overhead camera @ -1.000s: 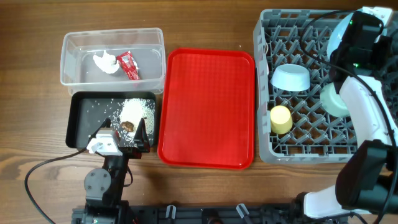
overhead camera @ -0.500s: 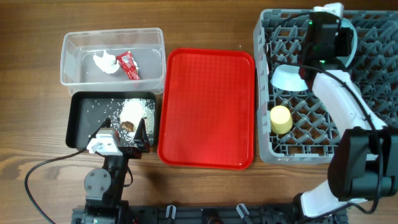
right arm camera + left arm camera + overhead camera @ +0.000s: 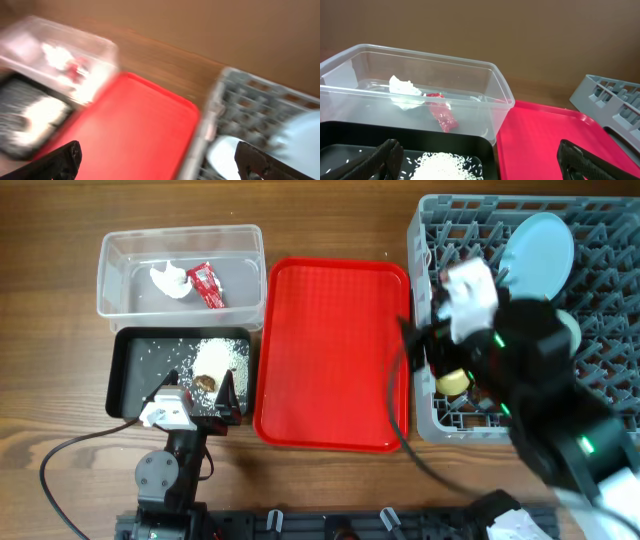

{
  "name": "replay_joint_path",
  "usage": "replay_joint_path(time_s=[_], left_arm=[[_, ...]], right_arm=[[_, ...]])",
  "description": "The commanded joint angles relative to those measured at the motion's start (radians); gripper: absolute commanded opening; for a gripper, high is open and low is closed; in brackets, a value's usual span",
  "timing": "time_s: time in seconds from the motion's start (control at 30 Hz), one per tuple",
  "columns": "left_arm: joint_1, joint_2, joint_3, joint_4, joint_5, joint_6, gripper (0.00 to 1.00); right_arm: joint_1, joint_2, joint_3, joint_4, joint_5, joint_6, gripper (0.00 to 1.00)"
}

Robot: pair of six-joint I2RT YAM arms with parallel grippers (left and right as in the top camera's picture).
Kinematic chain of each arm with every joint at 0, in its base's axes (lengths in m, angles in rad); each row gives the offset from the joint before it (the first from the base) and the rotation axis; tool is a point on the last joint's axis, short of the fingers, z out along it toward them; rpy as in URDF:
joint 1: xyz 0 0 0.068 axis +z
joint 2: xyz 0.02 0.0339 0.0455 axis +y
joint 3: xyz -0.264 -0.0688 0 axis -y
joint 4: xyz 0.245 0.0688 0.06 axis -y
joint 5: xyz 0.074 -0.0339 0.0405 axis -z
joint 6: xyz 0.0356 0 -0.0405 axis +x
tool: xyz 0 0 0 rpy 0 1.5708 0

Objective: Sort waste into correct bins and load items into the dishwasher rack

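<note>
The clear tub (image 3: 128,298) holds a crumpled white tissue (image 3: 169,280) and a red wrapper (image 3: 207,285). In front of it the black tray (image 3: 135,375) carries rice (image 3: 222,354) and a brown lump (image 3: 205,382). My left gripper (image 3: 485,162) hangs open over the tray's near right end, nothing between its fingers. In the grey rack (image 3: 600,300) a pale blue plate (image 3: 538,245) stands on edge, with a yellow cup (image 3: 455,381) lower left. My right arm (image 3: 500,340) is blurred over the rack's left side. Its gripper (image 3: 160,160) is open and empty, and a small pale bowl (image 3: 225,155) lies below it.
A red serving tray (image 3: 333,355) lies between the bins and the rack, with nothing on it. The left arm's cable (image 3: 70,450) runs over the wooden table near the front edge.
The right arm has swung from the rack's back right corner to its left side, its jaws opening. The pale blue plate now stands free in the rack. The left arm has not moved.
</note>
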Motion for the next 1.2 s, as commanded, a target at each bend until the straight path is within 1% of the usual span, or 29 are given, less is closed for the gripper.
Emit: replay_joint_path(time_s=[0.0,0.07,0.23,0.33,0.37,0.43,0.53,0.67,0.8,0.9,1.0,1.17], left_arm=[[0.01,-0.008,-0.005,-0.001,0.008,0.016,1.0],[0.01,-0.008,-0.005,-0.001,0.008,0.016,1.0],[0.01,-0.008,-0.005,-0.001,0.008,0.016,1.0],[0.01,-0.008,-0.005,-0.001,0.008,0.016,1.0],[0.01,-0.008,-0.005,-0.001,0.008,0.016,1.0],[0.01,-0.008,-0.005,-0.001,0.008,0.016,1.0],[0.01,-0.008,-0.005,-0.001,0.008,0.016,1.0],[0.01,-0.008,-0.005,-0.001,0.008,0.016,1.0],[0.01,-0.008,-0.005,0.0,0.008,0.016,1.0],[0.01,-0.008,-0.005,0.0,0.008,0.016,1.0],[0.01,-0.008,-0.005,-0.001,0.008,0.016,1.0],[0.01,-0.008,-0.005,-0.001,0.008,0.016,1.0]], right_arm=[[0.008,-0.142,0.007,-0.076,-0.117,0.185,1.0],[0.008,-0.201,0.007,-0.109,-0.103,0.154,1.0],[0.008,-0.299,0.007,-0.138,0.03,0.05,1.0],[0.008,-0.309,0.0,-0.205,0.112,0.053,1.0],[0.003,-0.322,-0.017,-0.193,0.125,0.05,1.0],[-0.042,-0.36,-0.082,-0.119,0.126,0.045,1.0],[-0.103,-0.45,-0.251,0.044,0.091,0.045,1.0],[-0.116,-0.628,-0.521,0.187,0.08,0.056,1.0],[-0.116,-0.778,-0.709,0.222,0.081,0.055,1.0],[-0.127,-0.886,-0.899,0.383,0.081,0.053,1.0],[-0.137,-0.947,-1.037,0.521,0.08,0.056,1.0],[-0.139,-0.948,-1.202,0.775,0.08,0.056,1.0]])
